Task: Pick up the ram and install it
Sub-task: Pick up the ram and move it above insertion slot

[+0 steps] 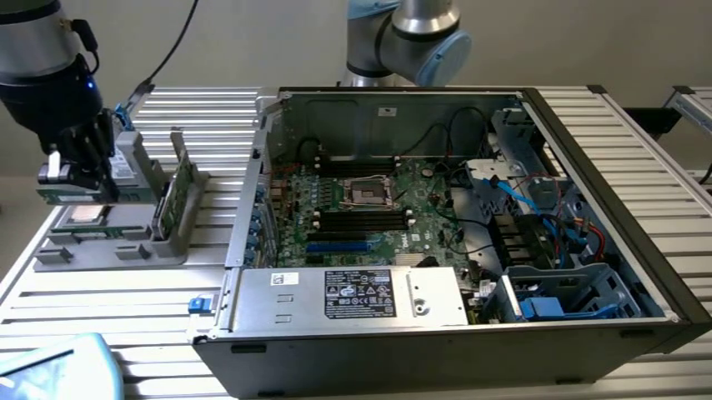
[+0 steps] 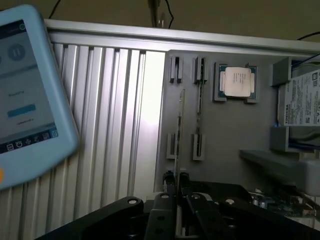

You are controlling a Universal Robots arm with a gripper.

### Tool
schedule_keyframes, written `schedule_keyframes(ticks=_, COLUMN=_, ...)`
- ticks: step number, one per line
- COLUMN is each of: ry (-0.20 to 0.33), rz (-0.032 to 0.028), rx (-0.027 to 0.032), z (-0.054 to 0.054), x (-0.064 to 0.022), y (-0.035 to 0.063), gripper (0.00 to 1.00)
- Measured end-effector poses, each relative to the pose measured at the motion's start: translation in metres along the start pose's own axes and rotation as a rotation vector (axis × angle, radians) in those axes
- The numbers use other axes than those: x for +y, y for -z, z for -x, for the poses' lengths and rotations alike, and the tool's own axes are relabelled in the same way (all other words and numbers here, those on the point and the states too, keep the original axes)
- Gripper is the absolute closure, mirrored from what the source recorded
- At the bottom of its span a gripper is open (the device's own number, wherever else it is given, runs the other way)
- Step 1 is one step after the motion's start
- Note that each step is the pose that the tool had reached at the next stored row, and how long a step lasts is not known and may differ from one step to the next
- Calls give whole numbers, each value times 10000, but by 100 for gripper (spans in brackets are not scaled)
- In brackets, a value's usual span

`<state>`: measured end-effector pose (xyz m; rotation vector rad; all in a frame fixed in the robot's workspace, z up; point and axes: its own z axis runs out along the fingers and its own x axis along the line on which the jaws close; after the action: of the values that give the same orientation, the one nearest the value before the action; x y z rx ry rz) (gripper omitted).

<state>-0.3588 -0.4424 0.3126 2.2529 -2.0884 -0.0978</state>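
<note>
The ram [image 2: 179,120] — edge-on — seems pinched in the closed end effector [image 2: 176,177].

1. The open-topped case [image 1: 445,354] leaves the motherboard [image 1: 384,208] reachable from above.
2. Black cables [image 1: 452,125] loop over the board's far part. The drive cage [image 1: 562,287] and blue cables [image 1: 523,196] crowd the side on the exterior view's right.
3. The power supply [image 1: 350,293] covers the case's near edge.
4. An upright expansion card [image 1: 176,179] and the case wall [image 1: 247,208] stand between the board and the gripper [image 1: 80,187], which grips the ram [image 1: 133,197] above the holder tray [image 1: 112,250].

two ram sticks [image 2: 179,125] [image 2: 199,100], one processor [image 2: 236,82], one drive [image 2: 302,105].
</note>
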Motion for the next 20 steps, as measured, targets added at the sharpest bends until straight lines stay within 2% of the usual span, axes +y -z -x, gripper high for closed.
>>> schedule_keyframes(ticks=13, ry=8, rz=139, rx=-9, z=-38, x=-479, y=244, gripper=86)
schedule_keyframes(ticks=20, ry=9, rz=240, rx=-17, z=-56, x=-706, y=443, gripper=86)
